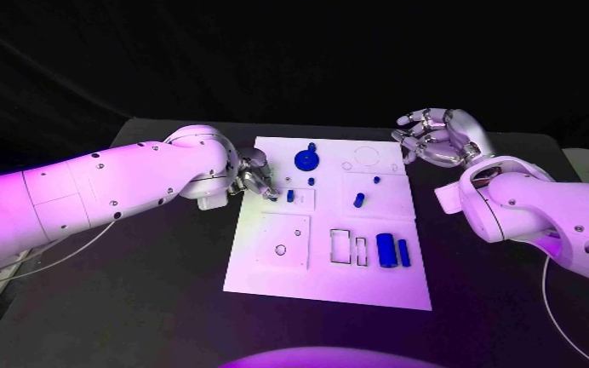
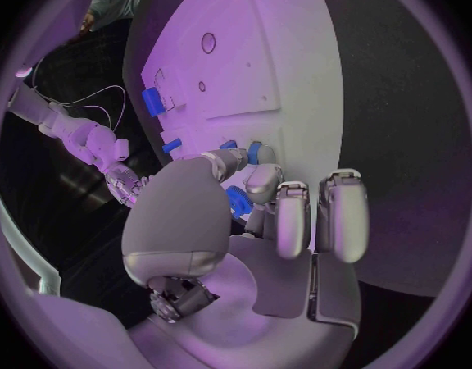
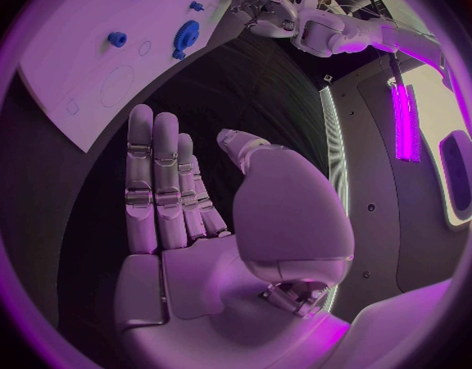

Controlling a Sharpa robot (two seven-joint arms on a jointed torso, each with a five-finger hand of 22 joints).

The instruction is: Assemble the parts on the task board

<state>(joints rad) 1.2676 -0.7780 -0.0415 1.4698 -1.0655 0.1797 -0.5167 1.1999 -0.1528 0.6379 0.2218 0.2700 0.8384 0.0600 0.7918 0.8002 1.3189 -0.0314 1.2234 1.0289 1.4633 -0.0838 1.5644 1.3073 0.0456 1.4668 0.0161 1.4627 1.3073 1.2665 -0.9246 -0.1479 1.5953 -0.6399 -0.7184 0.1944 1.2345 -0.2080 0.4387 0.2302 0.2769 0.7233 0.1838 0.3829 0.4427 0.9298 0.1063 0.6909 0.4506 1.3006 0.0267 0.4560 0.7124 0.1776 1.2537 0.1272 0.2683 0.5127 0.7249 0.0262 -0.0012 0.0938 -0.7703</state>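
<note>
A flat black desk (image 1: 147,300) with a matte top fills the near ground. Beyond its far edge hangs a black backdrop (image 1: 294,36), faintly creased. Violet light washes the whole scene.

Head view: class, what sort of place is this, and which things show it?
Probably a robotics lab or test bench: a white task board with cut-out slots and small blue parts lies on a black table against darkness, between the left hand and right hand.
</note>
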